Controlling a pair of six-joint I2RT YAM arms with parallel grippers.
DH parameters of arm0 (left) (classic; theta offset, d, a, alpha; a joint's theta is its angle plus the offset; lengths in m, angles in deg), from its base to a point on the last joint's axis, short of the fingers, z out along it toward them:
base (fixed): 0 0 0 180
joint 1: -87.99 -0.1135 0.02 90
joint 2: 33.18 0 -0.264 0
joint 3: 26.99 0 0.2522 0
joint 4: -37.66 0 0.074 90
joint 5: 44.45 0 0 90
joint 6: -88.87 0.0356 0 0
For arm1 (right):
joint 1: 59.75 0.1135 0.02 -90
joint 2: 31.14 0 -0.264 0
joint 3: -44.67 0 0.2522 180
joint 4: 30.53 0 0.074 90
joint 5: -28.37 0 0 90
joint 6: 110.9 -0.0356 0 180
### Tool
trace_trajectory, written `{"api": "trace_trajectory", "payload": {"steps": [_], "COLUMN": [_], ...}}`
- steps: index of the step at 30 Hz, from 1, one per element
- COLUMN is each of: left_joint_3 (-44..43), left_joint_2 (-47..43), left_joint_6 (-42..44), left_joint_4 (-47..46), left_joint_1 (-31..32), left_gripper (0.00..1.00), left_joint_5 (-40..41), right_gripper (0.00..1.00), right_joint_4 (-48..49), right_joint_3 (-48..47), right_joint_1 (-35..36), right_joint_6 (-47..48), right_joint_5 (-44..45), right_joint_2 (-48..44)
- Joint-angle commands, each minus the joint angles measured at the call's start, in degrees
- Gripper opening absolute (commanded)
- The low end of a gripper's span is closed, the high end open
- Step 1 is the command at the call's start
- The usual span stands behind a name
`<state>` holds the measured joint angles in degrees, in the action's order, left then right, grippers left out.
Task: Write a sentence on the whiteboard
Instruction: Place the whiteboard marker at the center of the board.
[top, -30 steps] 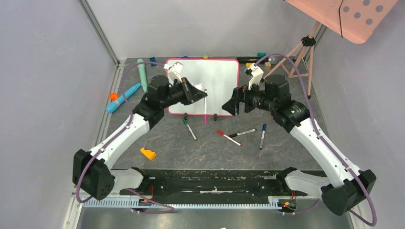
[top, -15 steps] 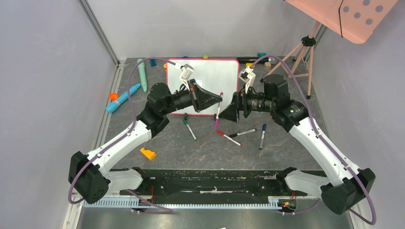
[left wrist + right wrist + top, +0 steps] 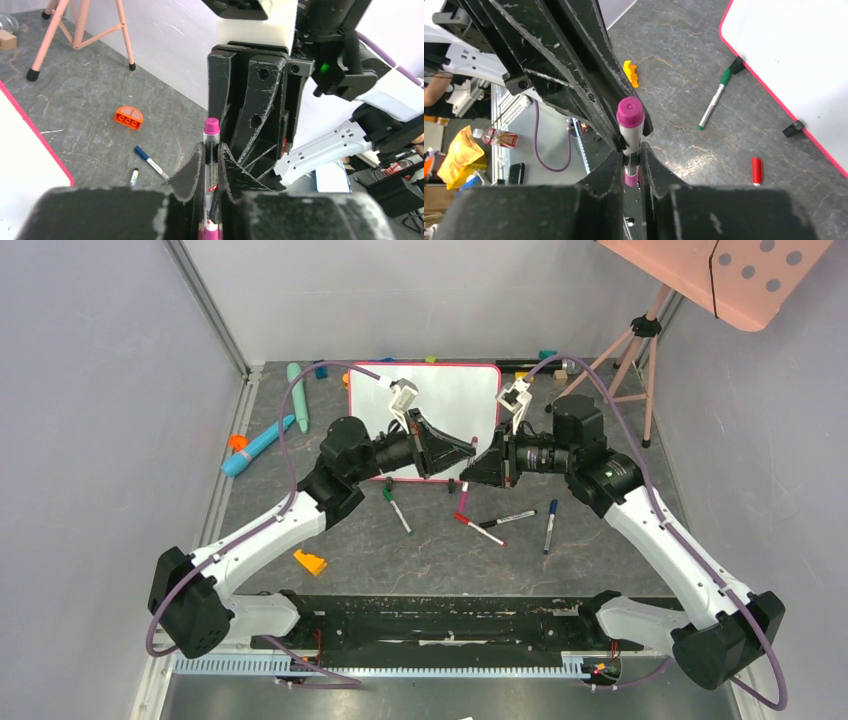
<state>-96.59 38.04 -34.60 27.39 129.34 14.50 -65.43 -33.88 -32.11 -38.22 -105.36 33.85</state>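
The whiteboard [image 3: 440, 400] lies flat at the back of the table, with a pink-red frame and a blank face [image 3: 804, 60]; no sentence shows on it. In front of it both grippers meet tip to tip on one pink marker [image 3: 463, 496], which hangs roughly upright between them. My left gripper [image 3: 212, 146] has its fingers pressed against the marker's barrel [image 3: 211, 129] from both sides. My right gripper [image 3: 630, 149] is shut on the same marker just above its pink cap [image 3: 630, 112]. From above, the left gripper [image 3: 466, 451] and the right gripper [image 3: 480, 462] nearly touch.
Green [image 3: 397, 510], red [image 3: 480, 530], black [image 3: 515, 517] and blue [image 3: 551, 525] markers lie on the table in front of the board. A yellow block [image 3: 310, 562] sits front left and teal pens [image 3: 258, 445] far left. A pink tripod [image 3: 635, 360] stands back right.
My left arm carried the pink marker to the right, away from the board's face, to the right gripper. The right gripper, open before, has closed on the marker.
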Motion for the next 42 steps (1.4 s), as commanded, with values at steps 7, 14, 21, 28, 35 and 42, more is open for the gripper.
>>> {"api": "trace_trajectory", "payload": {"steps": [7,14,21,28,35,42], "left_joint_3": [2.93,6.47,8.64,4.40,5.14,5.81], "left_joint_2": [-2.28,-6.73,-9.85,-10.47,-14.13,-16.66], "left_joint_6": [-2.06,1.65,3.73,3.75,5.60,7.19], "left_joint_4": [-7.51,-3.61,1.81,22.35,27.11,29.63], "left_joint_1": [0.23,0.14,0.14,0.06,0.05,0.05], "left_gripper": [0.85,0.93,0.92,0.93,0.93,0.93], "left_joint_5": [5.16,8.12,10.44,26.97,28.40,29.65], "right_gripper": [0.00,0.00,0.00,0.00,0.05,0.80], "right_joint_4": [2.53,2.65,-2.86,-11.92,-10.51,-13.42], "right_joint_3": [2.57,1.48,1.85,13.15,13.59,14.29], "right_joint_1": [0.05,-0.14,-0.75,-12.36,-12.96,-14.94], "right_joint_6": [-2.09,-3.65,-4.44,-2.19,-1.27,1.35], "right_joint_5": [6.18,15.22,23.72,36.37,38.88,44.71], "right_joint_2": [-2.42,-3.68,-2.60,4.75,16.58,14.20]}}
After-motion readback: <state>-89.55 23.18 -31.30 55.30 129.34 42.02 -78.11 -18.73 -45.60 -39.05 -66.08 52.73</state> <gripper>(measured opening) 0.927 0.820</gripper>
